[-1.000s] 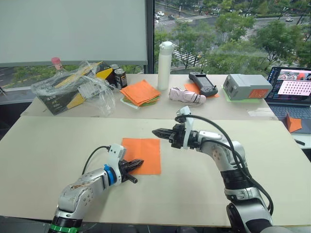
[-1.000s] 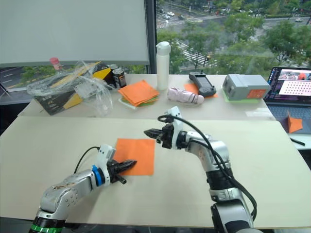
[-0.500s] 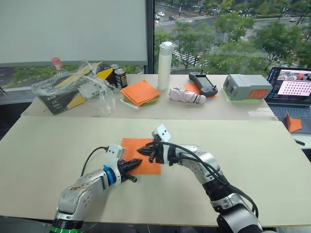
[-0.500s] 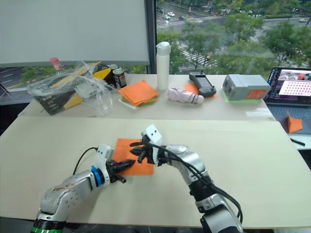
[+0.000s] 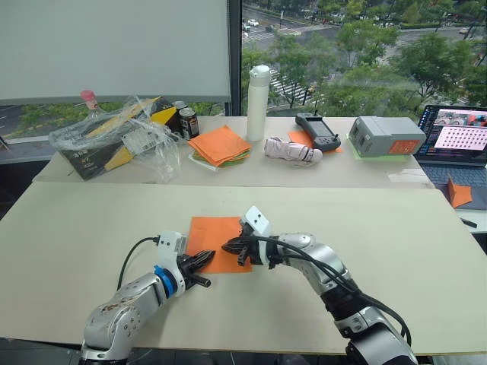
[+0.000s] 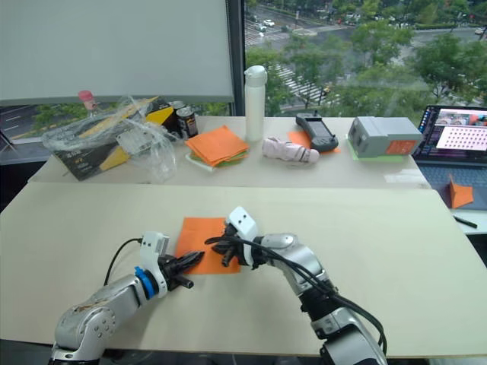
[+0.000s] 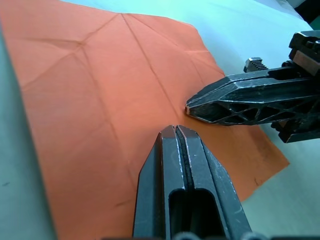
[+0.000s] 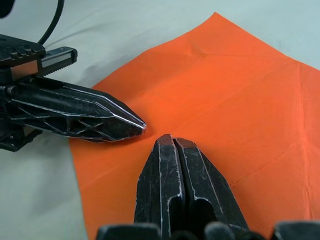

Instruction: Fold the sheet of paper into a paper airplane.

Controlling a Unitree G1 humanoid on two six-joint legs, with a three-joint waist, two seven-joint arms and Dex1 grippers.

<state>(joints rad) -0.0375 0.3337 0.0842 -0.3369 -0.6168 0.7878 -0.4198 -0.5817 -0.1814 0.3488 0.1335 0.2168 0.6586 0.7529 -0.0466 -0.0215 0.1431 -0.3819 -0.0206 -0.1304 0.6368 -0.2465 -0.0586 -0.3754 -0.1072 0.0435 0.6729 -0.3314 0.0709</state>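
Note:
The orange sheet of paper (image 5: pixel 214 232) lies flat on the near table, and faint creases cross it (image 7: pixel 100 85). My left gripper (image 5: pixel 209 256) is shut, its tip over the sheet's middle. My right gripper (image 5: pixel 227 246) is shut too, reaching in from the right with its tip low over the sheet's near right part. The two tips point at each other a short gap apart, as the left wrist view (image 7: pixel 176 129) and the right wrist view (image 8: pixel 170 139) show. Neither holds the paper. No paper airplane shape is formed.
On the far table stand a stack of orange and green sheets (image 5: pixel 220 144), a white bottle (image 5: pixel 259 103), a plastic-wrapped box (image 5: pixel 114 141), a can (image 5: pixel 188 122), a folded umbrella (image 5: pixel 293 150), a black controller (image 5: pixel 317 131), a grey box (image 5: pixel 378 137) and a laptop (image 5: pixel 456 141).
My right gripper swung from above the table beside the sheet's far right corner down and left onto the sheet's near part. The left arm drew back slightly, its tip staying over the sheet's middle.

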